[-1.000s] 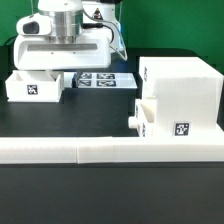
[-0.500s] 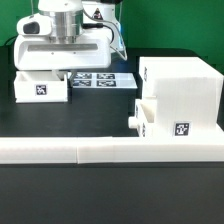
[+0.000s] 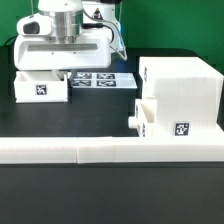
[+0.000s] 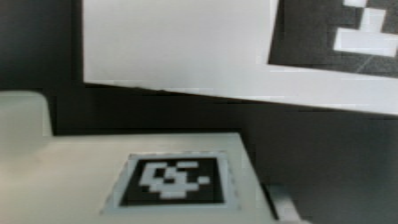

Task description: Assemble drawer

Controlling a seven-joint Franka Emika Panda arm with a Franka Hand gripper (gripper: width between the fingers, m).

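- The large boxy white plastic drawer housing (image 3: pixel 180 100) stood at the exterior view's right on the black table (image 3: pixel 100 115).
- One small white open-top tray (image 3: pixel 148 118) sat partly pushed into the housing's lower opening, its round front knob (image 3: pixel 131 121) pointing toward the exterior view's left.
- The second small white tray (image 3: pixel 40 88) sat at the far left, directly under the robot arm (image 3: pixel 62 35).
- Compared with a second ago, this tray had shifted slightly right; since half a second ago, nothing visibly moved.
- The gripper was at the tray's right wall, its fingers nearly closed, pinching the wall.
- The flat marker board (image 3: pixel 100 80) lay between the left tray and the housing, just beside the tray.
- The long low white L-shaped bar (image 3: pixel 105 152) ran across the near side.
- Wrist view: blurred close-up of a tagged white tray surface (image 4: pixel 169 175) and the marker board (image 4: pixel 196 45) beyond it.
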